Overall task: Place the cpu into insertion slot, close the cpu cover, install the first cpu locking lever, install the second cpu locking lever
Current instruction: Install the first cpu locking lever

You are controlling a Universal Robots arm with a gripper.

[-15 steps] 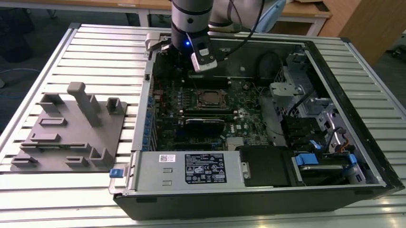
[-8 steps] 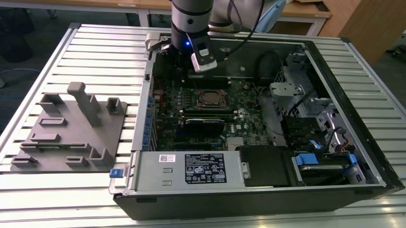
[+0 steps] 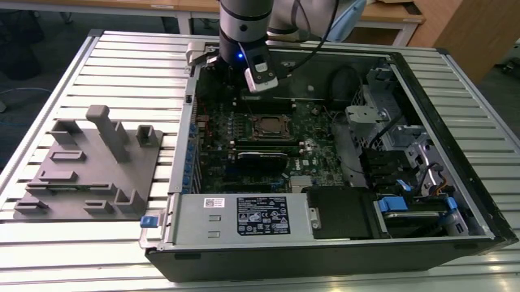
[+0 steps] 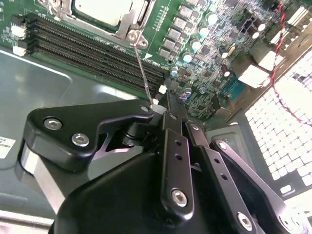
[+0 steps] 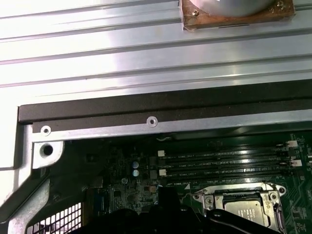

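Cpu (image 4: pixel 102 7) seated under cpu cover (image 4: pixel 127 22); hand (image 4: pixel 157 106) pinching locking lever (image 4: pixel 142 66), memory slots (image 4: pixel 87 48) just beside

arm (image 3: pixel 242 24): upright, wrist pointing straight down | tool (image 4: pixel 157 108): tips drawn close together

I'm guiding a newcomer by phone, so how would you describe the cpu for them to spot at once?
Inside the open black computer case on the slatted metal table lies a dark green motherboard. Between its banks of long black memory slots sits the cpu, a small flat square chip. Its silvery-grey metal top, ringed by the thin silvery cpu cover, sets it apart.
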